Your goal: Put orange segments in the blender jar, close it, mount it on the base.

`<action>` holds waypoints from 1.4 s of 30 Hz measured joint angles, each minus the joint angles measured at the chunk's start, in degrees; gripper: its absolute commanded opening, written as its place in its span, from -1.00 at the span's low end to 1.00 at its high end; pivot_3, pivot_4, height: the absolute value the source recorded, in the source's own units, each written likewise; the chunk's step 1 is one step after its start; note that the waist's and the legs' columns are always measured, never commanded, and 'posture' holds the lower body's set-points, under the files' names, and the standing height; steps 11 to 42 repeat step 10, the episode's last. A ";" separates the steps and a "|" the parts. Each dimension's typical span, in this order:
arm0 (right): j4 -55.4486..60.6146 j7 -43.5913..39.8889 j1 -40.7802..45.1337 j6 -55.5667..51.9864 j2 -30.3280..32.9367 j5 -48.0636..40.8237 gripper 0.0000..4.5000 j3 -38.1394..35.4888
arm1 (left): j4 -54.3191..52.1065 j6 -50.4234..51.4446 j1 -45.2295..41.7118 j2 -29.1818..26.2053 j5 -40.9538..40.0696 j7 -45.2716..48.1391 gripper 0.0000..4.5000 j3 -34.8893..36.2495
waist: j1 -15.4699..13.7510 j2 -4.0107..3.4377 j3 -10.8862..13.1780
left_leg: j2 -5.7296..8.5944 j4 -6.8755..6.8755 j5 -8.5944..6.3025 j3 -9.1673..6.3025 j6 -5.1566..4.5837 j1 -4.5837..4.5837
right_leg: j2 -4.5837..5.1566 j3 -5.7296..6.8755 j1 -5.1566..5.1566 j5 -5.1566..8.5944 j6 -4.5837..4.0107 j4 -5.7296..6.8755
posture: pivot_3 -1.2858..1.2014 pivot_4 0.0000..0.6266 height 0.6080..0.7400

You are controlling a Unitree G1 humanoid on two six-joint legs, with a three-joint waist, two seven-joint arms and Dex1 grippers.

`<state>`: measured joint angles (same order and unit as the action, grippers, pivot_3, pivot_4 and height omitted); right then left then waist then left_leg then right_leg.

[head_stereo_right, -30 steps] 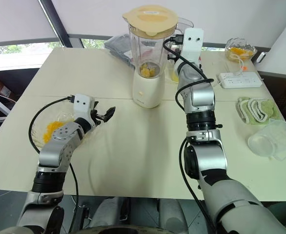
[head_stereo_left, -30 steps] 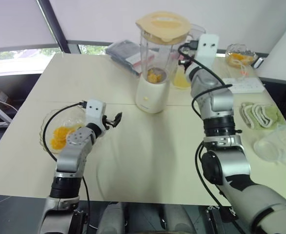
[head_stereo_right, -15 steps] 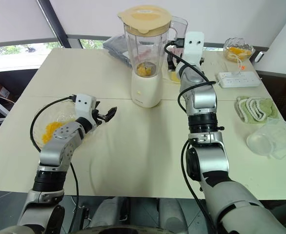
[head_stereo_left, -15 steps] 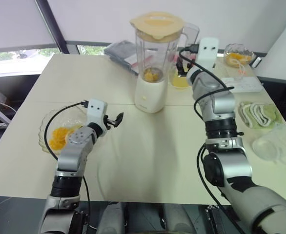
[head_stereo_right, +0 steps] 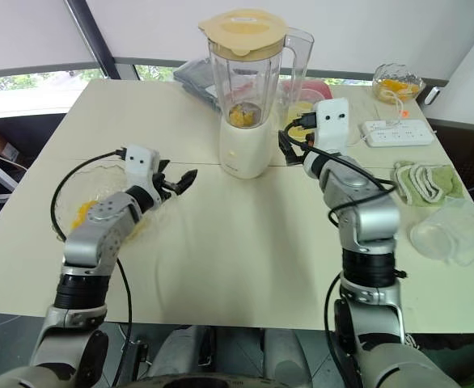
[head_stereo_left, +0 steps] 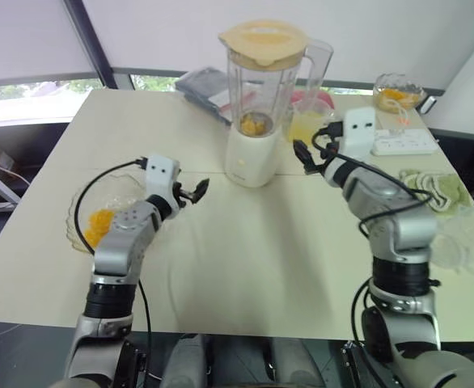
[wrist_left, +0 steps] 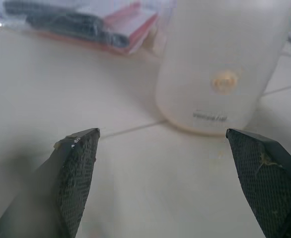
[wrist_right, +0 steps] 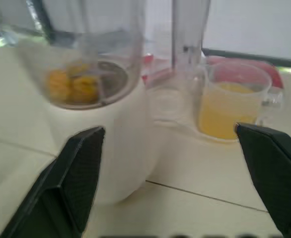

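The clear blender jar (head_stereo_left: 261, 85) stands on its white base (head_stereo_left: 249, 155) at the table's middle back, with its tan lid (head_stereo_left: 263, 42) on top. A few orange segments (head_stereo_left: 256, 124) lie at the jar's bottom. My right gripper (head_stereo_left: 305, 153) hovers open just right of the base, apart from it; its wrist view shows the jar (wrist_right: 86, 74) ahead. My left gripper (head_stereo_left: 196, 191) is open low over the table, left of the base (wrist_left: 220, 69). A glass bowl (head_stereo_left: 82, 212) with more orange segments (head_stereo_left: 99, 226) sits at the left, behind my left wrist.
A cup of orange juice (head_stereo_left: 306, 126) stands right behind the blender. A small bowl of orange pieces (head_stereo_left: 395, 91), a white power strip (head_stereo_left: 403, 144), a folded cloth (head_stereo_left: 427, 187) and a clear plastic jug (head_stereo_left: 463, 242) line the right side. A dark packet (head_stereo_left: 205, 84) lies at the back.
My right arm has drawn back from high beside the jar's handle and dropped slightly, right of the base. The left arm has hardly moved.
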<state>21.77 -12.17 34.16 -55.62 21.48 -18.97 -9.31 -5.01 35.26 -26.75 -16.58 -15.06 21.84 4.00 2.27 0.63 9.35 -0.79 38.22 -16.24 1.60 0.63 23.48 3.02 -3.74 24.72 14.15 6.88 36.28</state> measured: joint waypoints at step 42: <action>14.46 -22.50 -16.21 -4.77 20.86 -19.81 0.93 -18.40 | -9.64 13.30 -5.57 -10.58 -12.12 7.44 0.89 5.31 | 0.24 0.09 0.05 | -0.06 -0.04 -0.04 -0.06 -0.07 -0.09 | -0.31 -0.02 -0.15 0.02 -0.01 -0.17 | 0.03 -0.52 1.00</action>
